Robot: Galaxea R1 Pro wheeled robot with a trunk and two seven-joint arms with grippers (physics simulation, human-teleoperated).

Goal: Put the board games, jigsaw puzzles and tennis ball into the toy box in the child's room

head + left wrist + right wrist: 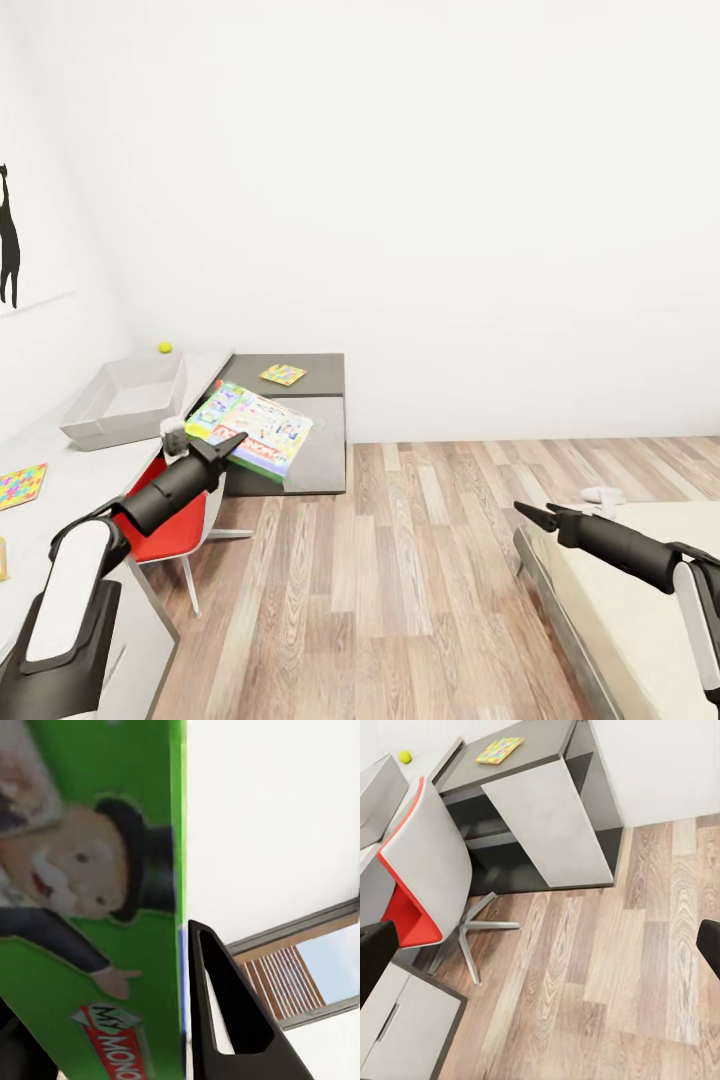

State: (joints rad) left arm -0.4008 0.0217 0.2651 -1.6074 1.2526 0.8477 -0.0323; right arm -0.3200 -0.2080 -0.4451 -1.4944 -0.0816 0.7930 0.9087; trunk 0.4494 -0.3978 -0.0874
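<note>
Between the left tool's jaws sits the board game.

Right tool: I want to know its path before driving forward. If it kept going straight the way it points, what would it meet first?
Judging by its wrist view, the right tool aims down at the bare wood floor, between the red chair and the dark desk section. Probably floor first; depth is uncertain.

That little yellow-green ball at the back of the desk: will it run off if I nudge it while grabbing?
Probably. The small round yellow-green tennis ball sits loose on the smooth light-grey desk top, nothing visibly blocking it, so a sideways touch likely rolls it. It looks light, so closing squarely from above seems safer.
</note>
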